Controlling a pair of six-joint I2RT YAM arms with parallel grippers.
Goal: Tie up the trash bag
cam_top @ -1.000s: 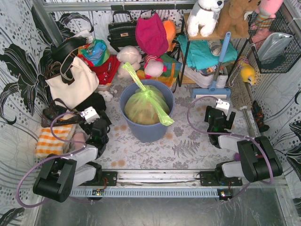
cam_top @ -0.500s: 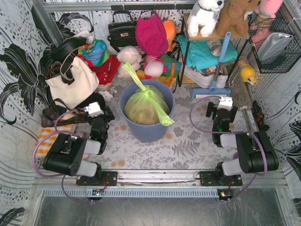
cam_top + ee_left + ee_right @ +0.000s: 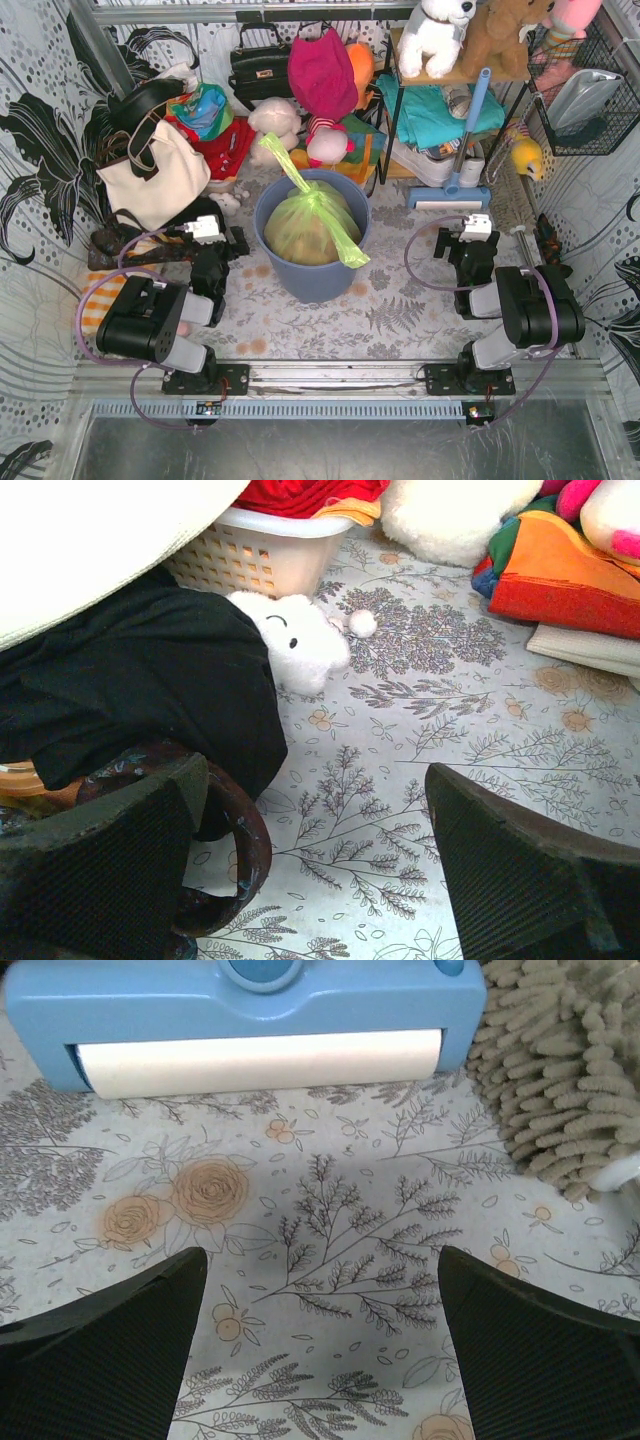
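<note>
The lime-green trash bag (image 3: 310, 225) sits in the blue-grey round bin (image 3: 312, 270) at the table's middle, tan paper showing through it. One twisted green tail (image 3: 285, 160) sticks up to the far left, another (image 3: 345, 245) hangs over the bin's near right rim. My left gripper (image 3: 215, 240) is open and empty, low over the table left of the bin. My right gripper (image 3: 470, 240) is open and empty, right of the bin. The bag shows in neither wrist view; each shows its own open fingers (image 3: 500, 870) (image 3: 530, 1340) over the floral tablecloth.
A cream tote (image 3: 150, 175), black cloth (image 3: 150, 680) and a brown ring handle (image 3: 235, 850) crowd the left gripper. A small white plush (image 3: 300, 640) and basket (image 3: 260, 550) lie beyond. A blue lint roller head (image 3: 250, 1010) and tan chenille mop (image 3: 570, 1070) lie ahead of the right gripper.
Both arms have folded back, their elbows drawing in toward the bases, and both grippers have shifted slightly toward the far side. The bag and bin have not moved.
</note>
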